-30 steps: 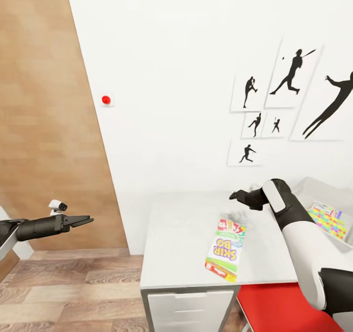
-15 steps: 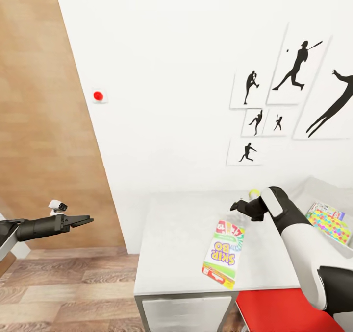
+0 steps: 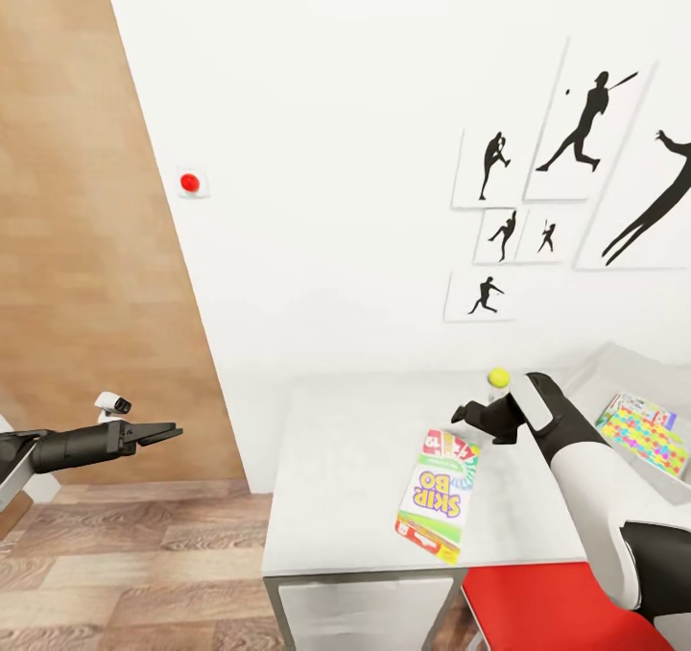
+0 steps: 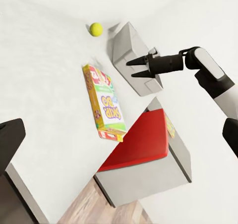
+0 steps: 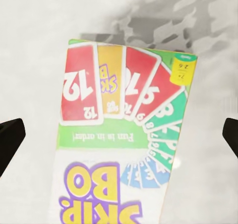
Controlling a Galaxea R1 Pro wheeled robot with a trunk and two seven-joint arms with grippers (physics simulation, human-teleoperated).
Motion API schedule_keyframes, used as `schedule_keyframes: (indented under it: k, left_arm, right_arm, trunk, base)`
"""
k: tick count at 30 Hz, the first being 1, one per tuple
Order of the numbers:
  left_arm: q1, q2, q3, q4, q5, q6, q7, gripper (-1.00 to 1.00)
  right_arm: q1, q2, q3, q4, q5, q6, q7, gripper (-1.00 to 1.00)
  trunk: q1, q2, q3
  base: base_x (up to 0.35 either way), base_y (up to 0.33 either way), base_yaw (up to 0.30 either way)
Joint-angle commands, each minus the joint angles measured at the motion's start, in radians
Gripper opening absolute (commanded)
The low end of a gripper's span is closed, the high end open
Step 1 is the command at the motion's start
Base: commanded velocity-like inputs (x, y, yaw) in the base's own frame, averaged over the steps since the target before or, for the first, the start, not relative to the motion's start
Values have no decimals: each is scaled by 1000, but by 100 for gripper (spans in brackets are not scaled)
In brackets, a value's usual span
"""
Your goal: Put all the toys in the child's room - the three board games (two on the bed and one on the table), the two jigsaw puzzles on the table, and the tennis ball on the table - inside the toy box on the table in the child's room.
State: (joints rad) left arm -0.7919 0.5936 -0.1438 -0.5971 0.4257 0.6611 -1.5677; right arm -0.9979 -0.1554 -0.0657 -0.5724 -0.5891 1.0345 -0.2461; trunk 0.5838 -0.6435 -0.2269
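Note:
A Skip-Bo board game box (image 3: pixel 440 481) lies flat on the white table (image 3: pixel 336 478); it shows close up (image 5: pixel 124 144) in the right wrist view. My right gripper (image 3: pixel 461 409) hovers open just above the box's far end, its fingers (image 4: pixel 136 68) spread with nothing between them. A yellow tennis ball (image 3: pixel 498 377) sits on the table just beyond that wrist, next to the grey toy box (image 3: pixel 614 368). A colourful puzzle box (image 3: pixel 645 435) lies inside the toy box. My left gripper (image 3: pixel 176 430) hangs open over the floor, far left of the table.
A red chair seat (image 3: pixel 547 608) is tucked under the table's near edge. The white wall with framed silhouettes (image 3: pixel 585 123) stands right behind the table. Wooden floor (image 3: pixel 125 574) and a brown panel wall (image 3: pixel 86 248) lie to the left.
The head view has shifted a little. The tennis ball has come into sight beyond the right wrist. The right gripper has dipped slightly toward the Skip-Bo box; the left arm is still.

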Motion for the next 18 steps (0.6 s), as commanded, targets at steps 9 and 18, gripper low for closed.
schedule_keyframes:
  k: [9, 18]
  left_arm:
    - [-1, 2, -6, 0, 5, 11, -3, 100]
    - [-1, 2, -6, 0, 5, 11, -3, 100]
  right_arm:
    - [-1, -1, -2, 7, -12, -13, -9, 100]
    - [-1, -1, -2, 91, -12, -64, -7, 100]
  trunk:
    - [0, -2, -13]
    - [0, -2, -28]
  base:
    - [0, 24, 0]
    - [0, 52, 0]
